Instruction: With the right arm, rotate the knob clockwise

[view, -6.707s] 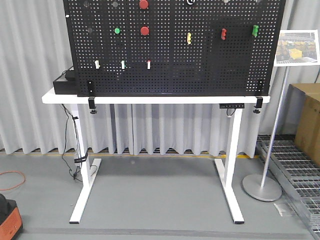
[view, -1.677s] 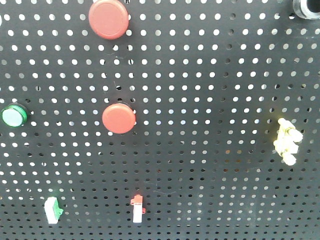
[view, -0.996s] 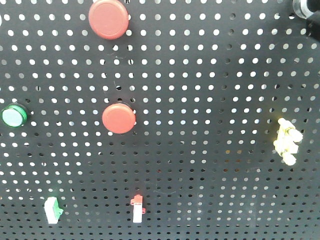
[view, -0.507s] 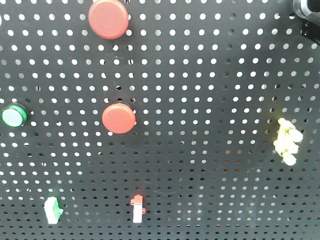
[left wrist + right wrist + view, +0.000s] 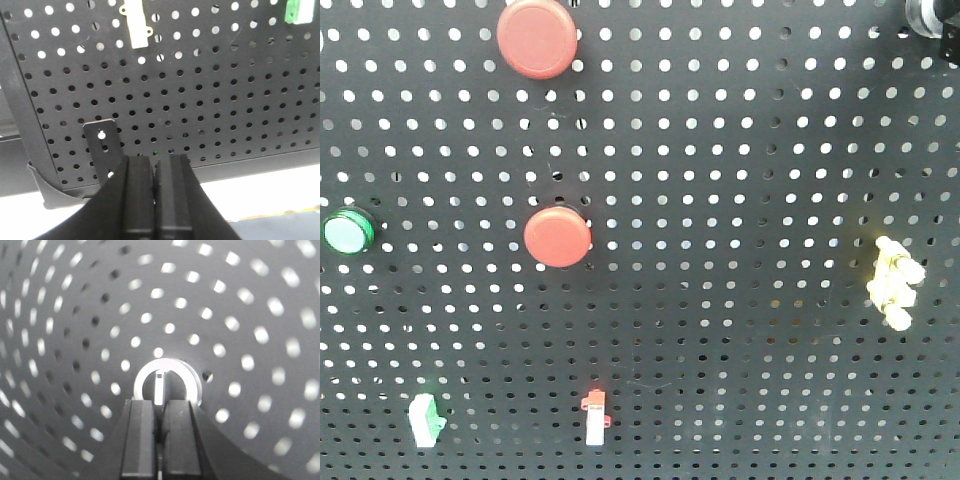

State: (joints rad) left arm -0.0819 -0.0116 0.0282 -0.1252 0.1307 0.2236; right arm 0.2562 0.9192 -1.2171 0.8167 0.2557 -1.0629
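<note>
The knob [image 5: 167, 384], small and black inside a silvery-white ring with a white pointer bar standing upright, sits on the black pegboard [image 5: 240, 305]. My right gripper [image 5: 159, 402] is right at it, its two black fingers closed to a thin gap around the knob's ridge. In the front view only the knob's rim [image 5: 918, 14] shows, in the top right corner, with a black gripper tip beside it. My left gripper [image 5: 155, 159] is shut on nothing, low before the pegboard's bottom edge.
On the pegboard are two red push buttons [image 5: 537, 38] [image 5: 557, 237], a green button [image 5: 347, 231], a yellow plug [image 5: 893, 283] and two small switches [image 5: 424, 420] [image 5: 594, 417]. A black bracket [image 5: 102, 145] and the white tabletop [image 5: 250, 190] lie beyond the left gripper.
The front camera has closed in on the pegboard since the wide view. In the last seconds a black gripper tip has come in at the top right corner, over the knob.
</note>
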